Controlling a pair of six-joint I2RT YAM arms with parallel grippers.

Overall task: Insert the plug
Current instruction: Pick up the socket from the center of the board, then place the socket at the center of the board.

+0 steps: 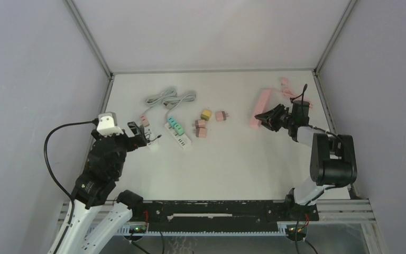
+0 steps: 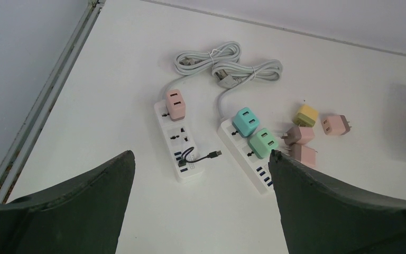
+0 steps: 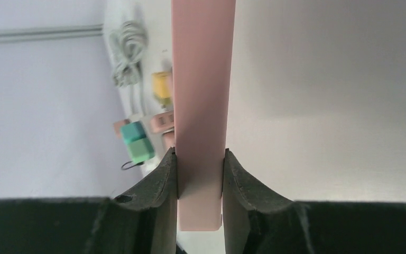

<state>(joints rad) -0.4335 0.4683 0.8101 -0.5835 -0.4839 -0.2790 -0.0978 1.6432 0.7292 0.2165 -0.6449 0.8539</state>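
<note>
- Desk: one, white, matt and flat, walled in by pale panels.
- Arms: two, black jointed bodies with white sections. The left arm reaches over the left side of the desk and the right arm over the far right.
- Left fingers: dark, wedge-shaped, spread wide with nothing between them, hovering above the white strips.
- Right fingers: dark and ribbed, pinching the near end of the pink power strip across its width.
- Pink power strip: one, a long, smooth rectangular bar. It is held up over the right side of the desk, with a pink cord beside it.
- White power strips: two, glossy plastic, side by side at left centre. The first strip has universal sockets and the second strip has a row of blue ports.
- Cords: two, pale grey, coiled and tied, beyond the white strips.
- Plugs: seven small rounded cubes.
  - Seated: a pink plug on the first strip, and a teal plug and a green plug on the second.
  - Loose, clustered just right of the second strip, on the bare desk: one yellow plug and three loose pink plugs. One of the pink ones shows its metal prongs.
- Black lead: one, thin and short, looped from the first strip's end.
</note>
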